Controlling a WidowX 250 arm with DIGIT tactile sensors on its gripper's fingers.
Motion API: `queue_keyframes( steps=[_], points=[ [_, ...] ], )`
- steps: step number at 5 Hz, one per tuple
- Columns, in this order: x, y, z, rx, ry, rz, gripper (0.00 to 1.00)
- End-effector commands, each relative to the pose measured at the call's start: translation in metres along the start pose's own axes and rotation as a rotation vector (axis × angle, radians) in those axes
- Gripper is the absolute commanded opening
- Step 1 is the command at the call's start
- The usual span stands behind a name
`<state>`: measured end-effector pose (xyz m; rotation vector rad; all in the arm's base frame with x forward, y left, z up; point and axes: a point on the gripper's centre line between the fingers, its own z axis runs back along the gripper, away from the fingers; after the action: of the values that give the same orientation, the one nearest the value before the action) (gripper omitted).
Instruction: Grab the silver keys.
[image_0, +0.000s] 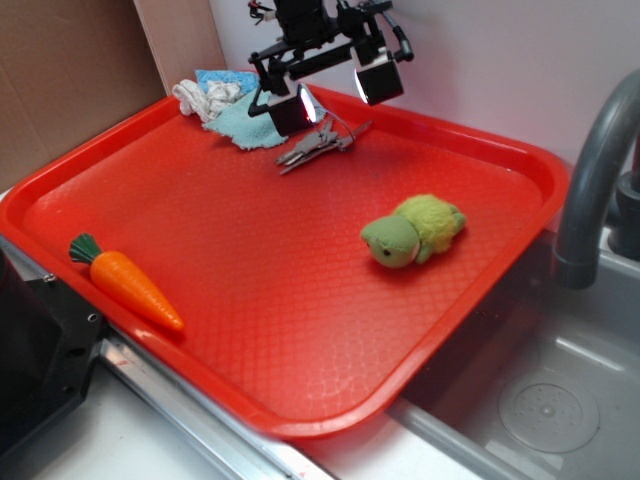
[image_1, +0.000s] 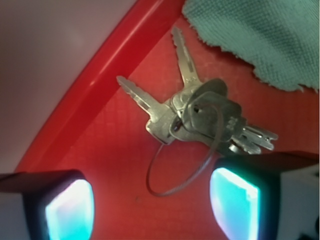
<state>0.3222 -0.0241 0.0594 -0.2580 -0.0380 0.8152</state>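
I'm holding the gripper (image_1: 152, 210), fingers apart, above the keys (image_1: 200, 117); bunch lying ahead, toward the right finger, fanned crosswise.

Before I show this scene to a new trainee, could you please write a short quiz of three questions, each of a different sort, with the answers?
1. True or false: the gripper is already shut on the silver keys.
2. Multiple choice: what lies nearest to the keys on the red tray? A) the toy carrot B) the teal cloth C) the green plush toy
3. Fill in: the keys hang together on a thin wire ____.

Key
1. False: the fingers stand apart above the tray, and nothing is between them.
2. B
3. ring
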Motion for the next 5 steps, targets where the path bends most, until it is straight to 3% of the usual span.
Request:
queue_keyframes(
  steps=[1, 2, 3, 5],
  points=[
    [0.007, 0.015, -0.004, 0.033, -0.028, 0.030, 1.00],
    [0.012, 0.021, -0.012, 0.066, -0.022, 0.039, 1.00],
    [0.013, 0.018, -0.015, 0.069, -0.005, 0.040, 0.00],
    [0.015, 0.018, -0.009, 0.107, -0.060, -0.020, 0.00]
  ],
)
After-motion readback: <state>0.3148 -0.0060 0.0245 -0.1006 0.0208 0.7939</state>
